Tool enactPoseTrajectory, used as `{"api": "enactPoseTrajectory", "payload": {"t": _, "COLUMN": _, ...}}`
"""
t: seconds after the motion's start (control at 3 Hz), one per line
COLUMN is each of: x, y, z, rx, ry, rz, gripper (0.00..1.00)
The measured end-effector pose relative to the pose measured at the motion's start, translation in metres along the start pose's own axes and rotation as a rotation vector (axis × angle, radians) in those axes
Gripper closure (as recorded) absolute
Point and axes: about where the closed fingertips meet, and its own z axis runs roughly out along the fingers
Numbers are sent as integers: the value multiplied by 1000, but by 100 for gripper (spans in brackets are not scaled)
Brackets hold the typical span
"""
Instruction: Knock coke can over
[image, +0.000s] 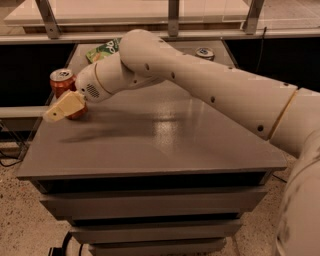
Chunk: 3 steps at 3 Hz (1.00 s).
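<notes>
Cream rounded arm (200, 85) with dark screw holes; beige tool (56, 111) at left end.

coke can (61, 81) standing on the table (165, 145), by its left edge
the gripper (56, 112) sits just in front of the coke can; a snack bag (102, 50) lies behind and right of it, another can (205, 52) well off to its right.

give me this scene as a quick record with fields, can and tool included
coke can: upright, at the left edge of the table
tool: low over the table, overlapping the can's lower front; contact unclear
arm: reaches in from the right across the table
other items: green bag at the back; second can behind the arm, only its top shows
task status: can not yet knocked over
</notes>
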Motion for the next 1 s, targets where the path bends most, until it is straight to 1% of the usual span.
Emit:
{"api": "enactPoseTrajectory", "payload": {"t": 0.33, "x": -3, "y": -3, "z": 15, "rx": -22, "ry": -38, "rz": 11, "gripper": 41}}
{"api": "enactPoseTrajectory", "payload": {"t": 0.67, "x": -5, "y": -6, "z": 12, "rx": -46, "ry": -81, "rz": 16, "gripper": 65}}
{"api": "enactPoseTrajectory", "payload": {"t": 1.0, "x": -11, "y": -10, "z": -20, "rx": -56, "ry": -72, "rz": -21, "gripper": 88}}
